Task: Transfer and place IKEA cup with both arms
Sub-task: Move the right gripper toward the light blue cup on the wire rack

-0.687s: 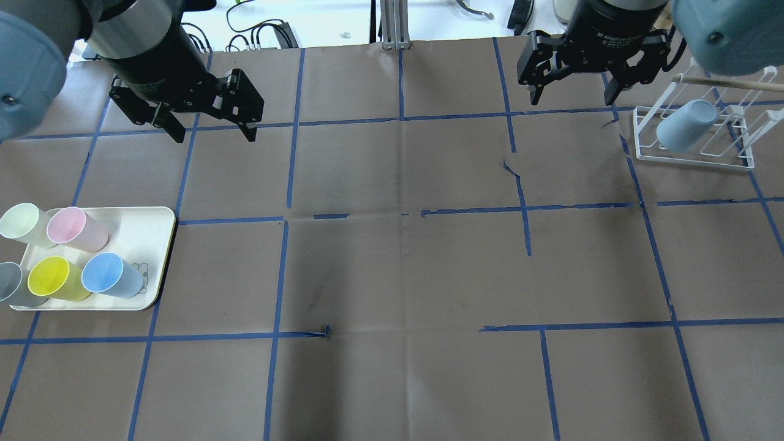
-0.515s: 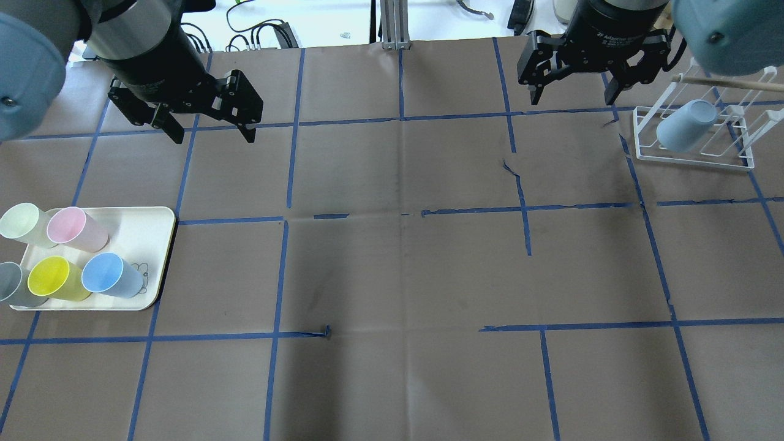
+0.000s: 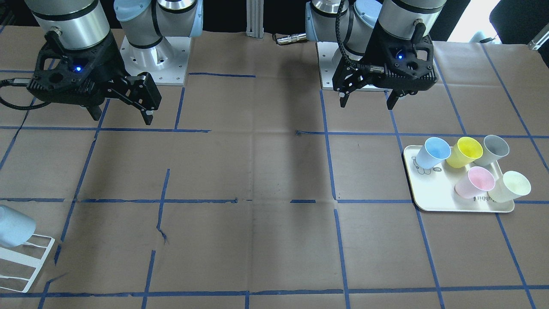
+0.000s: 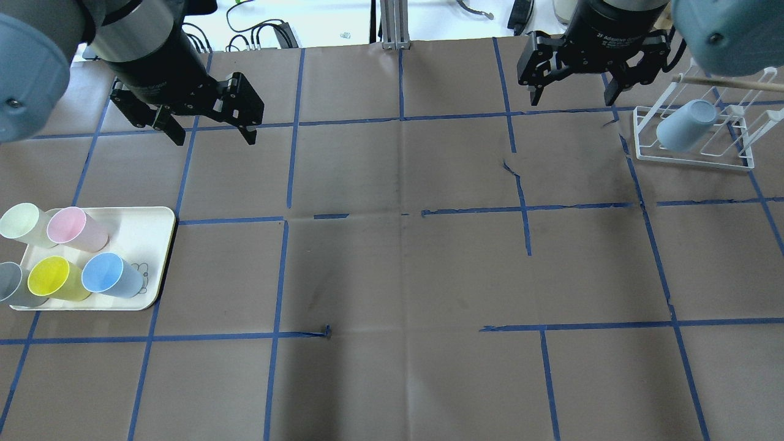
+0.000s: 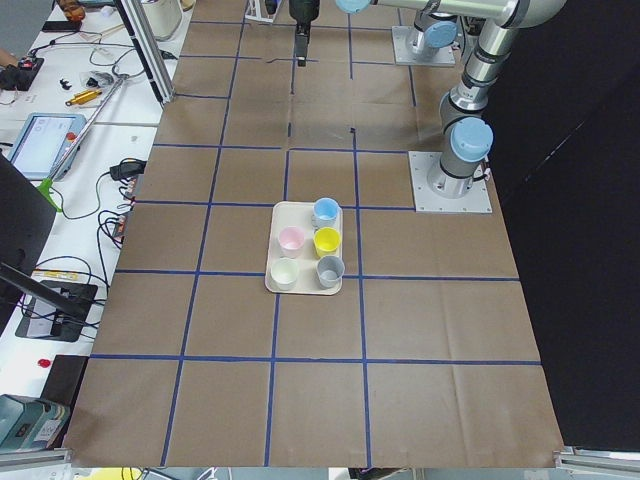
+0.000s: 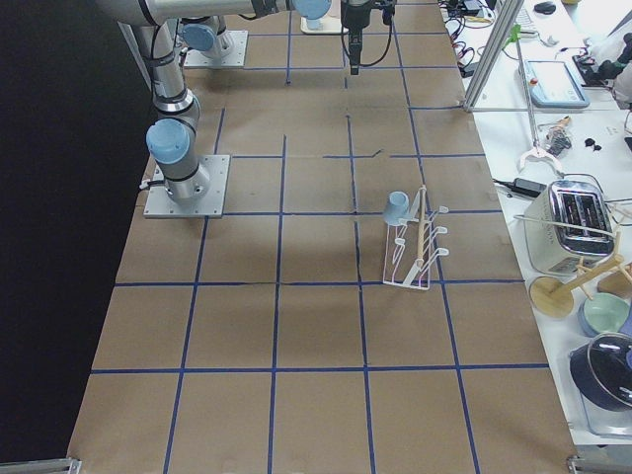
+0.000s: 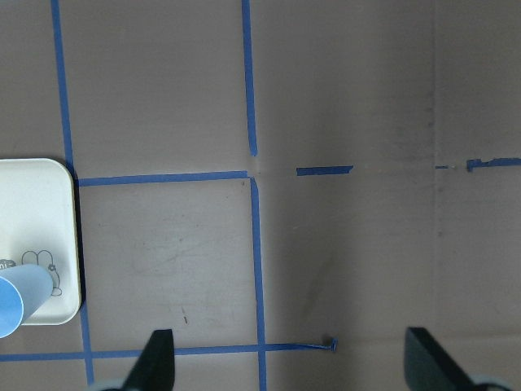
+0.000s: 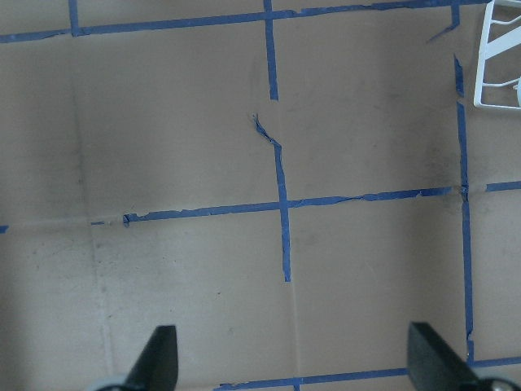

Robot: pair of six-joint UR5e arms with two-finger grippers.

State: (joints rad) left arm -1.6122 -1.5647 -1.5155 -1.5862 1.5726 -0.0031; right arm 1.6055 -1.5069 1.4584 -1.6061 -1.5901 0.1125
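Both empty, spread wide: left tool (image 4: pixel 214 141), right tool (image 4: pixel 571 101), hovering high. IKEA cup (image 4: pixel 110 275) on left-side tray (image 4: pixel 165 245), corner toward centre, likely easiest pick.

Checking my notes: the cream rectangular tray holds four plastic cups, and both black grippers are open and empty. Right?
No: the cream rectangular tray holds five plastic cups, as the front-facing view shows. The left gripper and right gripper are open and empty.

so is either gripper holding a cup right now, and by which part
Nothing is held. The left gripper and the right gripper are both open and empty. The blue IKEA cup stands untouched on the tray.
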